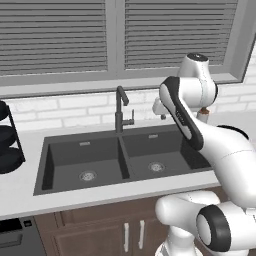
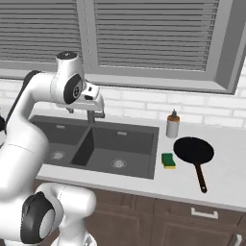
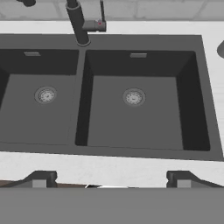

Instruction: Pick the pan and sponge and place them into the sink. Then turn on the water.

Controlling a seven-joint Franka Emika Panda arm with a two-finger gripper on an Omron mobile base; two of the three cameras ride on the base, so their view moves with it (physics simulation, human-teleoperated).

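The gripper (image 3: 111,177) hangs wide apart above the sink (image 3: 109,151). The pan (image 2: 193,150) sits close beside the sponge (image 2: 168,160); a careless reach could knock the sponge away.

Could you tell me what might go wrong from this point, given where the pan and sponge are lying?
The sponge lies close beside the pan and near the sink edge, so reaching for one may nudge the other. The bottle stands just behind the pan and could be knocked. The faucet rises between the basins, so the open end effector might strike it while carrying the wide pan in.
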